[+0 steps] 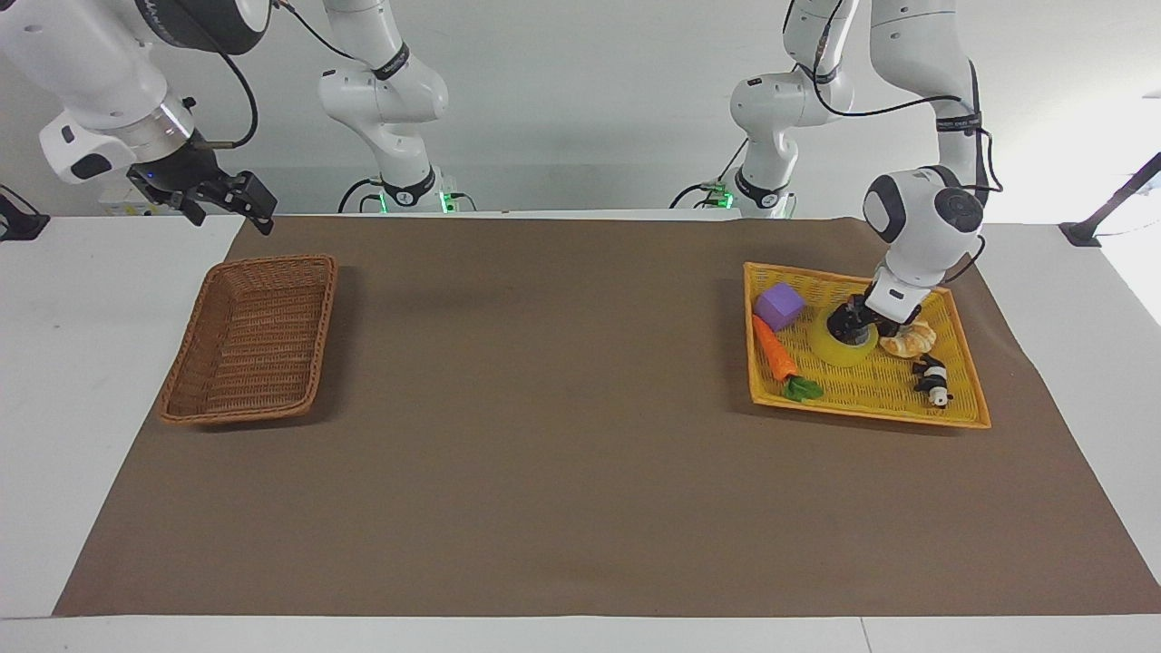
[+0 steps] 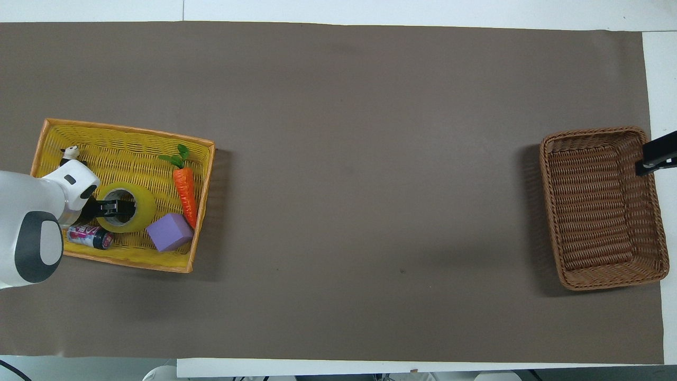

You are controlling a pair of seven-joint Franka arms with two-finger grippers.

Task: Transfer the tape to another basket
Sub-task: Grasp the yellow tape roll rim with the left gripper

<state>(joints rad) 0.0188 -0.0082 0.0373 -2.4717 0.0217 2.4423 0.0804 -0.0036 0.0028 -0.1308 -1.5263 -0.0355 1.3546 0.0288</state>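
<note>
The yellow tape roll (image 1: 841, 352) lies flat in the bright yellow tray (image 1: 871, 388) at the left arm's end of the table; it also shows in the overhead view (image 2: 139, 209). My left gripper (image 1: 851, 328) points down into the roll's core, as the overhead view (image 2: 113, 207) also shows. The dark brown wicker basket (image 1: 319, 336) stands with nothing in it at the right arm's end, and the overhead view shows it too (image 2: 551, 211). My right gripper (image 1: 243, 205) waits in the air over the table edge beside that basket.
In the yellow tray (image 2: 121, 149) around the tape lie a purple cube (image 2: 169, 233), a toy carrot (image 2: 185, 191), a small panda figure (image 2: 70, 153), a pink can (image 2: 90, 236) and a bread piece (image 1: 911, 341). A brown cloth covers the table between the baskets.
</note>
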